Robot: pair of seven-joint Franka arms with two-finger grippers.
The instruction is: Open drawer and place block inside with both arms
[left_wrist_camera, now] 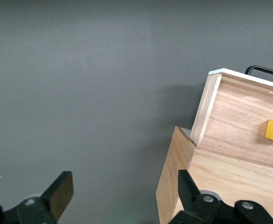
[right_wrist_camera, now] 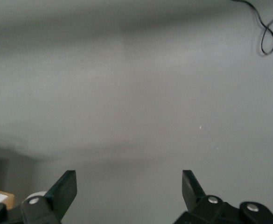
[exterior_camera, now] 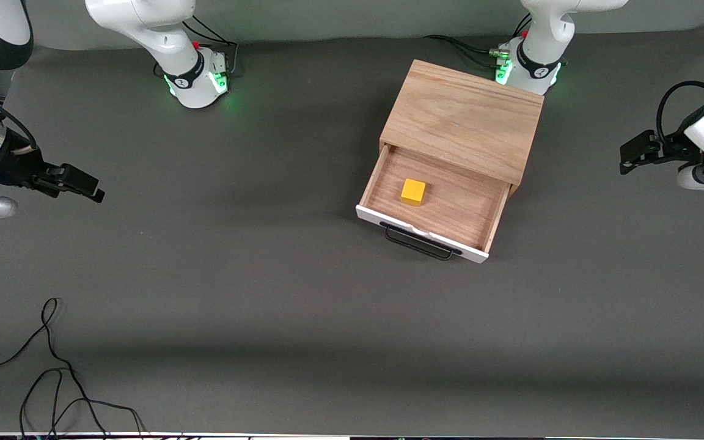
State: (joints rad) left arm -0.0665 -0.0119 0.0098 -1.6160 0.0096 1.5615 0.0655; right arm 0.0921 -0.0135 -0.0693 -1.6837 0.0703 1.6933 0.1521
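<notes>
The yellow block (exterior_camera: 413, 192) sits in the open drawer (exterior_camera: 434, 205). The left hand (left_wrist_camera: 122, 196) hangs spread and empty over the tabletop (exterior_camera: 266, 275) by the cabinet (exterior_camera: 463, 120), nearer the drawer. The right hand (right_wrist_camera: 127, 191) waits, also spread, well apart at its own end.

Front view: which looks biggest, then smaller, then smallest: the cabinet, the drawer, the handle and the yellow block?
1. Cabinet
2. Drawer
3. Handle
4. Yellow block, lying in the open drawer

A shallow wooden drawer (exterior_camera: 434, 211) with a white front and black bar handle (exterior_camera: 420, 243) stands pulled open from a light oak cabinet (exterior_camera: 463, 119). A small yellow block (exterior_camera: 413, 192) sits flat inside it.
</notes>
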